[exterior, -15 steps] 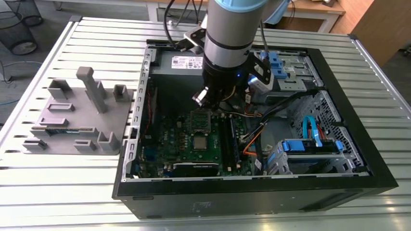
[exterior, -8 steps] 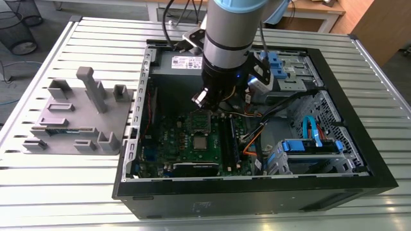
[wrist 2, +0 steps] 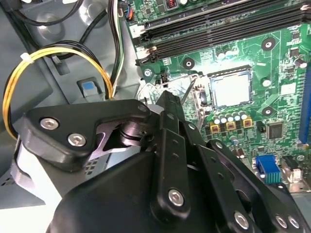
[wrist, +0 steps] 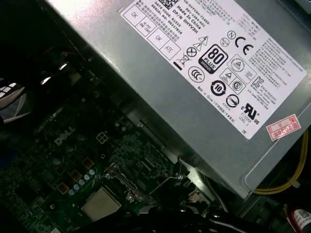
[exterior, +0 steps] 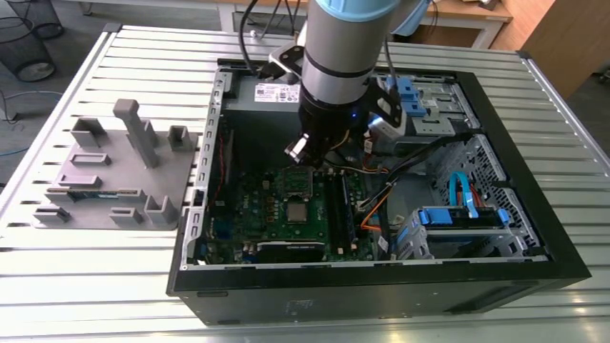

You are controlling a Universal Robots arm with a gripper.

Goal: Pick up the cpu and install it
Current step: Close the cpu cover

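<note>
arm [exterior: 343, 43] is reaching down into the open pc case [exterior: 533, 214] on the slatted metal table [exterior: 96, 286], gripper [exterior: 315, 161] low over the motherboard [wrist 2: 272, 73], between the power supply [wrist: 194, 82] and the socket [wrist 2: 230, 71]. the gripper is closed. nothing visibly held. the cpu [wrist 2: 231, 89] is lying flat in the socket, silver top up, square to the dark frame around it. it shows in both wrist views, and in the exterior view as a small pale square just past the gripper, toward the near edge of the case. the gripper is close to it but apart, no contact. the hinged metal plate [wrist 2: 156, 92] beside the socket looks flipped open, with its thin lever raised, so the cpu top is uncovered. the plate sits between the gripper and the cpu. black memory slots [wrist 2: 218, 24] run alongside the socket. yellow cable [wrist 2: 29, 73] loops by the case wall near the gripper body. grey tray [exterior: 114, 179] is outside the case on the exterior view's left, a green memory stick [exterior: 96, 193] lying in it, well apart from the gripper.
</note>
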